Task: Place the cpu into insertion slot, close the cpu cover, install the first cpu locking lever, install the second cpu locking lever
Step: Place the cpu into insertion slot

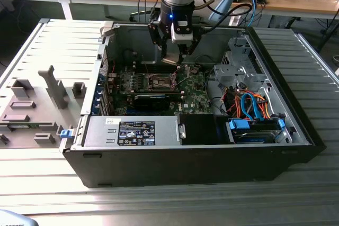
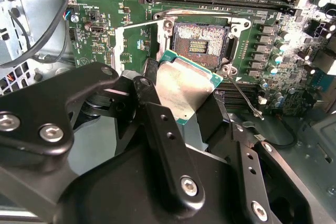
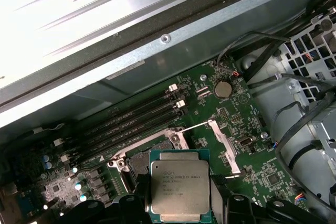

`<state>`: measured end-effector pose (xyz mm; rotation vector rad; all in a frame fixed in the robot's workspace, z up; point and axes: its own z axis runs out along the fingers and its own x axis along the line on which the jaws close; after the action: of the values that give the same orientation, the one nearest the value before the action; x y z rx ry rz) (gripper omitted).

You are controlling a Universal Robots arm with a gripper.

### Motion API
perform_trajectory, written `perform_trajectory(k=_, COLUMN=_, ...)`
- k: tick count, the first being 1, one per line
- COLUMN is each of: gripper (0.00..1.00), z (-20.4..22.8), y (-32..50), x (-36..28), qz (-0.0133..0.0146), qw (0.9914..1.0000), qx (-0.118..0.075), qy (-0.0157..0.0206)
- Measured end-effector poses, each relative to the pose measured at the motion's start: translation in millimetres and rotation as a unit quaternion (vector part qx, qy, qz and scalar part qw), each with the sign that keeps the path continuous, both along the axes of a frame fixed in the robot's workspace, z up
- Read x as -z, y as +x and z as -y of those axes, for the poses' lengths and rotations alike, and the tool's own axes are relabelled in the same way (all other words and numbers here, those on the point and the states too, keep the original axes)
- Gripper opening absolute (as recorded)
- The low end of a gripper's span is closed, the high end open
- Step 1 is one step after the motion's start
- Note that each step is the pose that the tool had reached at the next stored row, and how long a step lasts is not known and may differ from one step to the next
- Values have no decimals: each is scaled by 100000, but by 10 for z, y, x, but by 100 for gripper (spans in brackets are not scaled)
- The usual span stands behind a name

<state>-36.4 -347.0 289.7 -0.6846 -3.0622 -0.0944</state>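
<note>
The insertion slot (image 2: 201, 45) in the green board (image 2: 94, 43) lies uncovered, its dark centre bare, and just above it, slightly to the exterior view's right of the slot, the gripper (image 2: 179, 98) has its fingers (image 2: 149, 95) clamped on opposite edges of the cpu (image 2: 186, 85), silver top showing, not yet seated in the slot.

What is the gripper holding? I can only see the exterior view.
Observer: In the second wrist view, the gripper holds the cpu by two edges.
Operator: Is it in the slot?
Observer: Not yet. The slot is empty, its contact grid bare.
Operator: Which side faces up?
Observer: In the first wrist view, its silver metal top faces the camera.
</note>
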Motion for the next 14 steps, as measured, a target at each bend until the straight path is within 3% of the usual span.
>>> perform_trajectory(k=14, gripper=55, z=0, y=0, x=1, qz=4, qw=99995, qx=963, qy=4)
